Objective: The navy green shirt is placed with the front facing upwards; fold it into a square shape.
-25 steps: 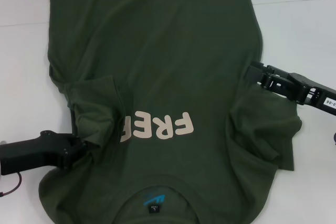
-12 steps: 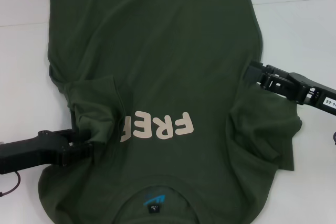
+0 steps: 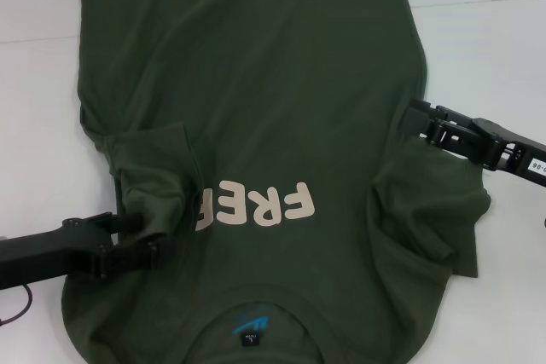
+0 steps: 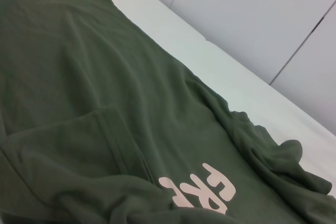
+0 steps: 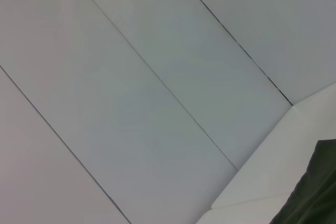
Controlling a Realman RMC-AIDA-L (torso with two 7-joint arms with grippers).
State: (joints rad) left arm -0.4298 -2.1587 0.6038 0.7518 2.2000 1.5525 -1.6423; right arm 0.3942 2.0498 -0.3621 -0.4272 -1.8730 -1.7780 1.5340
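White table (image 3: 478,49), navy green shirt (image 3: 256,83) spread front-up across it, sleeves bunched

The left arm reaches in low from the robot's left, nearly level, its black left tool (image 3: 136,240) lying at the folded sleeve with two prongs parted, cloth seemingly between them. The right arm comes in from the right at a slight upward slant, its right tool (image 3: 418,121) at the garment's right edge; its grip is hard to judge.
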